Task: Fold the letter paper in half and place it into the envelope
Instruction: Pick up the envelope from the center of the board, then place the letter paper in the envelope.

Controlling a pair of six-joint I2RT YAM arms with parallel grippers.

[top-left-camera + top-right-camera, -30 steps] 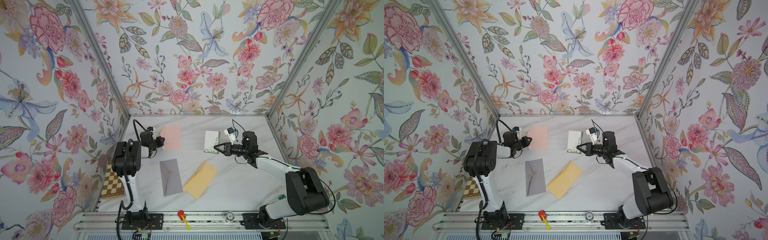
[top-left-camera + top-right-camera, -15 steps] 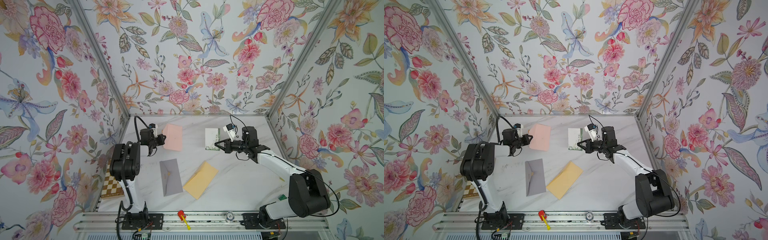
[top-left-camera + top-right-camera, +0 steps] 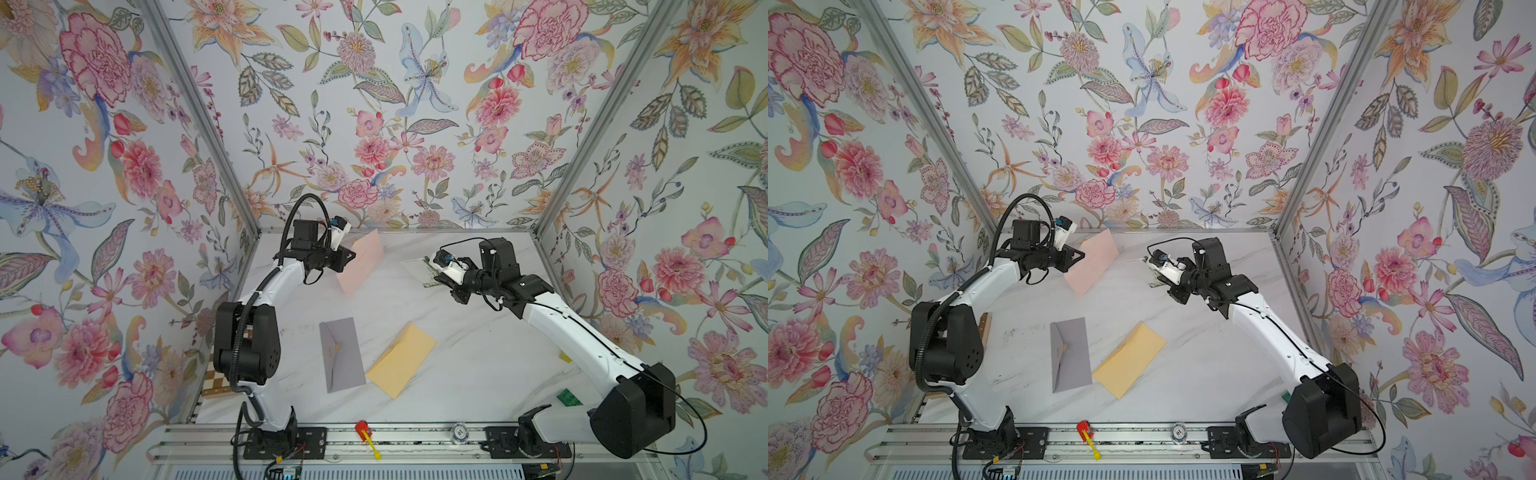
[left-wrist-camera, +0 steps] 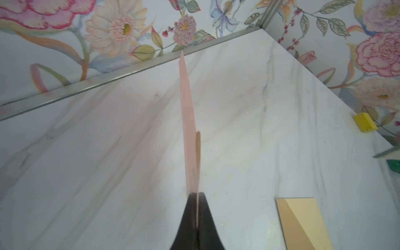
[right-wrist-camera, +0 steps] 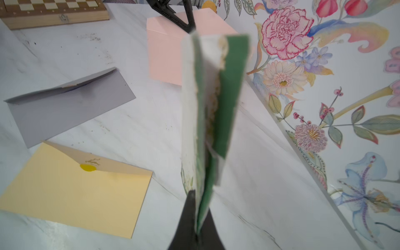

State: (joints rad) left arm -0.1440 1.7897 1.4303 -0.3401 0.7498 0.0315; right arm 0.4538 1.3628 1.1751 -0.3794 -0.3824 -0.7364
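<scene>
The left gripper is clamped on the pink envelope, holding it on edge above the table, beyond the grey envelope. The right gripper pinches the folded paper, aloft beyond and right of the grey envelope. The yellow envelope lies just beside the grey envelope.

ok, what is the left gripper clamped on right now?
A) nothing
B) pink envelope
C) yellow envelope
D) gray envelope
B. In the left wrist view the left gripper has its jaws shut on the edge of the pink envelope. The gray envelope and the yellow envelope lie flat on the table, apart from both grippers.
</scene>
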